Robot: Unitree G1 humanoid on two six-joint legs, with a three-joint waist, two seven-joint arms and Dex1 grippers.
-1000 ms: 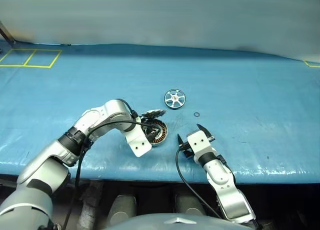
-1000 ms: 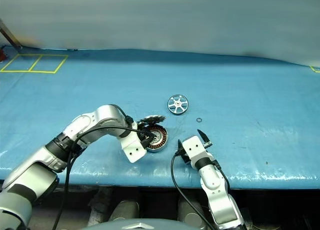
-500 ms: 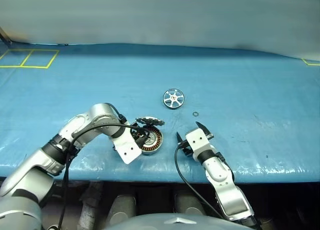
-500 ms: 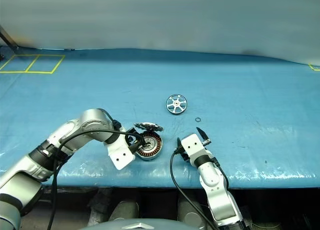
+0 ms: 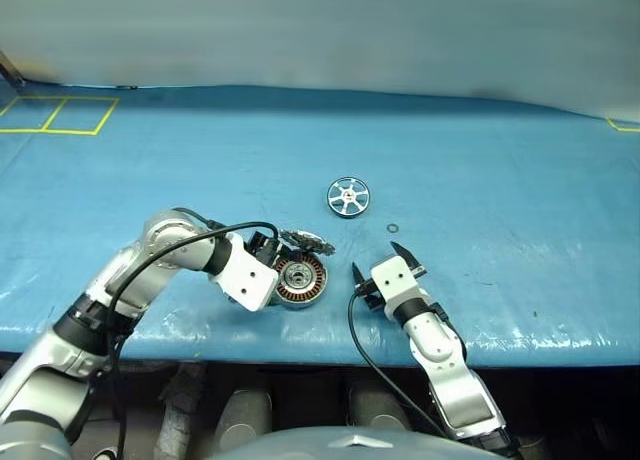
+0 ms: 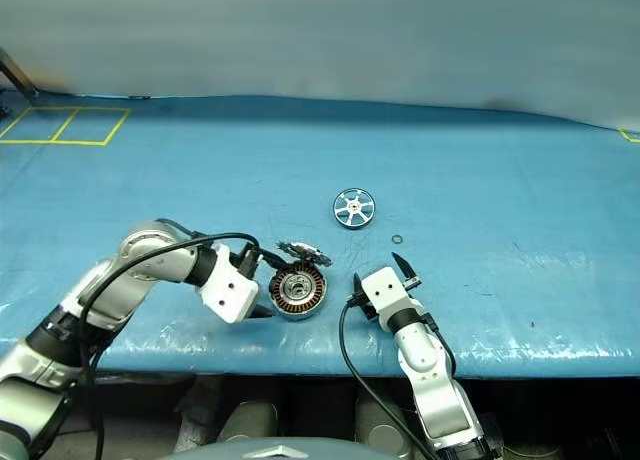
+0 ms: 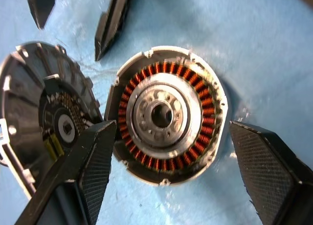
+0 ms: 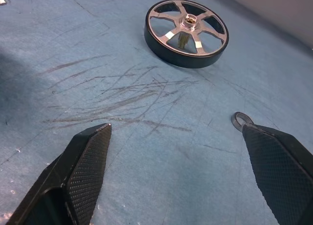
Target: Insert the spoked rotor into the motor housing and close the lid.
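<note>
Left fingers (image 7: 171, 151): spread wide, empty, straddling the motor housing (image 5: 298, 281) without touching it.
Right fingers (image 5: 389, 262): wide open, empty, just right of the housing.
Lid (image 5: 305, 242): swung open, tilted up at the housing's far rim.
Spoked rotor (image 5: 348, 197): flat on the blue bench (image 5: 480, 160), beyond the housing.
Small ring (image 5: 393, 228): right of the rotor.

Both arms are silver-grey metal tubes with black joint bands. Each ends in a white blocky wrist housing bearing two black, textured, pointed fingers (image 8: 88, 178). A black cable loops along each forearm.
</note>
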